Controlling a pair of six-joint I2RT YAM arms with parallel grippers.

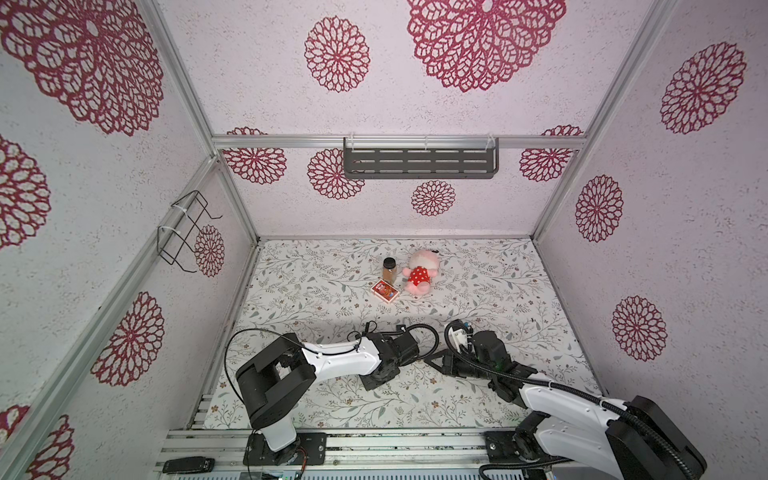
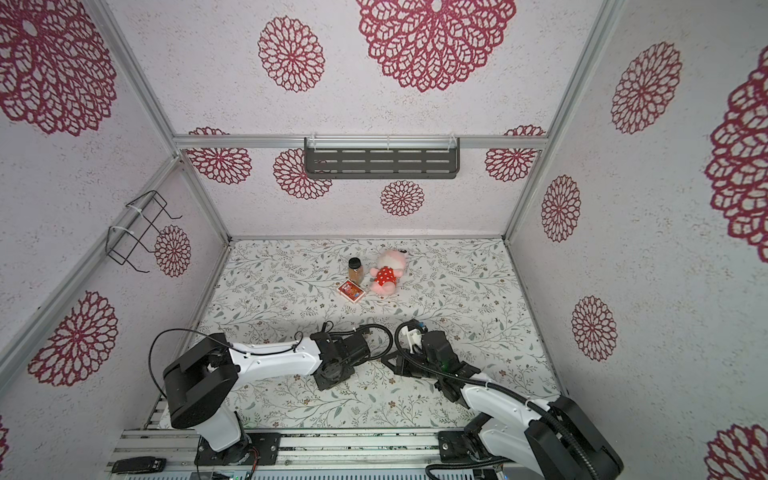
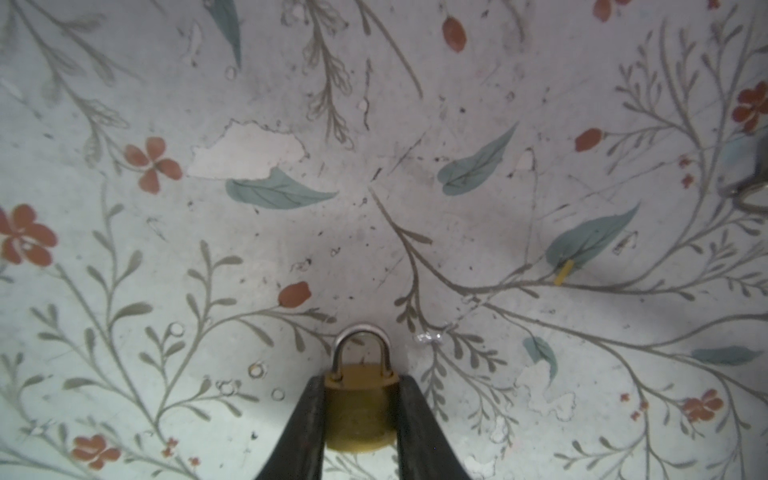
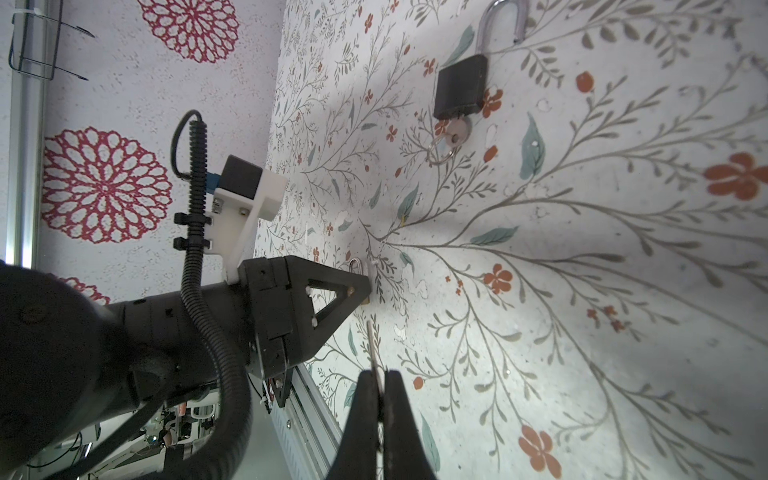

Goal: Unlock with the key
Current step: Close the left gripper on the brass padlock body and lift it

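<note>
Bearing illegible print, red box lies beyond brass padlock.

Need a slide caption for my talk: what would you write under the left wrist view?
Left gripper pinching a brass padlock by its sides, shackle closed, flowered tabletop behind.

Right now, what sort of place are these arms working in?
Probably a robot test cell dressed as a room: an aluminium frame holds flower-papered wall panels, and the left arm and right arm are bolted to a metal rail at the edge of the floral-covered table.
</note>
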